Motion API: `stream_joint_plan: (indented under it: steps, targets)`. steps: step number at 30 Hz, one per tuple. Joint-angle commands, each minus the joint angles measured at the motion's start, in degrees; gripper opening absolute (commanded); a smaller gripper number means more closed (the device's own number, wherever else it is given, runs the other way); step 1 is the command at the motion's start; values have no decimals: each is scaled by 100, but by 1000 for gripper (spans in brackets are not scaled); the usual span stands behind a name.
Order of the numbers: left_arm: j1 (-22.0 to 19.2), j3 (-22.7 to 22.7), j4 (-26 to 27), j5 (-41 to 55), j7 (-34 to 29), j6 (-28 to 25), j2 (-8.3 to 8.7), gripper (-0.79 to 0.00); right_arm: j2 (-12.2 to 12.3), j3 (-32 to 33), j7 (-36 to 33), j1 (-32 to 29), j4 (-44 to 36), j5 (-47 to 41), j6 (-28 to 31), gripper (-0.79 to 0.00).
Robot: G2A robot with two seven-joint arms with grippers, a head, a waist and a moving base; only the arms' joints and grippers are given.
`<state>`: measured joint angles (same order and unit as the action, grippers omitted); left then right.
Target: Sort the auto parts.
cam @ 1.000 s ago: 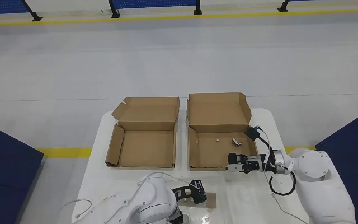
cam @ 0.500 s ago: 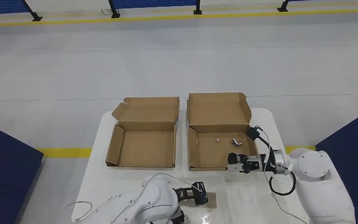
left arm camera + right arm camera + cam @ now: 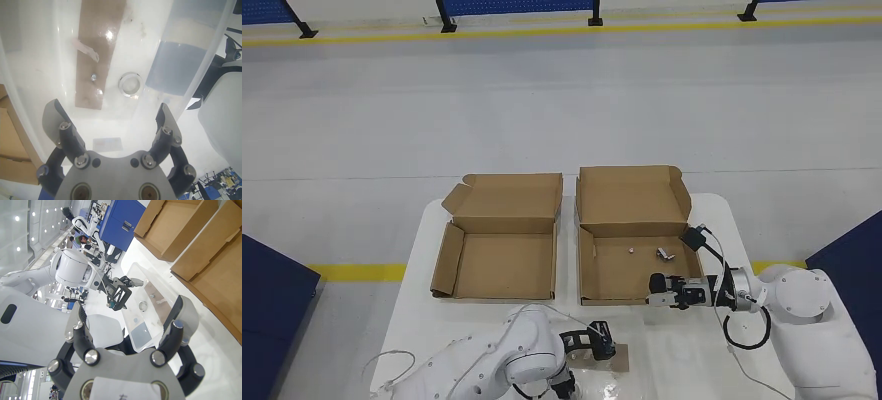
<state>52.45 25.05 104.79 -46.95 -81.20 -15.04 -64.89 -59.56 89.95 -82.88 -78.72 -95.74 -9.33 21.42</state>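
Observation:
A clear plastic bin (image 3: 198, 66) at the table's front holds a metal ring (image 3: 130, 86), a small bolt (image 3: 93, 77) and a pale pink plastic clip (image 3: 87, 50). My left gripper (image 3: 109, 104) hangs open just above the bin, short of the ring, with nothing between its fingers. In the right wrist view that gripper (image 3: 132, 281) is over the bin's far end. My right gripper (image 3: 660, 291) stands open and empty at the front right corner of the right cardboard box (image 3: 632, 285). That box holds a metal part (image 3: 664, 252) and a tiny part (image 3: 630, 249).
The left cardboard box (image 3: 497, 265) is open with nothing in it. A brown cardboard strip (image 3: 98, 47) lies under the bin. Bare white table (image 3: 672, 340) lies between the bin and the boxes. Both box lids stand up at the back.
My left arm has swung its wrist slightly over the bin, with its gripper staying open. The right arm has not moved.

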Motion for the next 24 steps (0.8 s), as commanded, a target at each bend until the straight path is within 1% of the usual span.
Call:
stream_joint_plan:
  steps: [1, 8, 9, 11, 12, 13, 15, 16, 19, 21, 22, 24]
  targets:
    - [0, 0, 0, 1, 0, 0, 0, 0, 0, 0, 0, 0, 0, 0, 0, 0]
    - [167, -44, -231, -264, 380, -16, 2, 0, 0, 0, 0, 0, 0, 0, 0, 0]
    - [181, -44, -240, -283, 395, -5, 1, -40, 0, 0, 0, 0, 0, 0, 0, 0]
    - [205, -67, -263, -336, 374, 22, -6, -246, 0, 0, 0, 0, 0, 0, 0, 0]
    - [212, -80, -274, -368, 353, 52, -13, -259, 0, 0, 0, 0, 0, 0, 0, 0]
    - [219, -92, -284, -387, 335, 81, -20, -234, 0, 0, 0, 0, 0, 0, 0, 0]
    - [230, -120, -301, -406, 322, 87, -37, -262, 0, 0, 0, 0, 0, 0, 0, 0]
    - [231, -128, -312, -413, 327, 90, -45, -259, 0, 0, 0, 0, 0, 0, 0, 0]
    - [242, -158, -365, -423, 334, 94, -71, -194, 0, 0, 0, 0, 0, 0, 0, 0]
    - [246, -174, -411, -429, 347, 98, -89, -126, 0, 0, 0, 0, 0, 0, 0, 0]
    - [249, -180, -441, -423, 361, 92, -98, -135, 0, 0, 0, 0, 0, 0, 0, 0]
    - [254, -190, -505, -407, 397, 69, -115, -182, 0, 0, 0, 0, 0, 0, 0, 0]
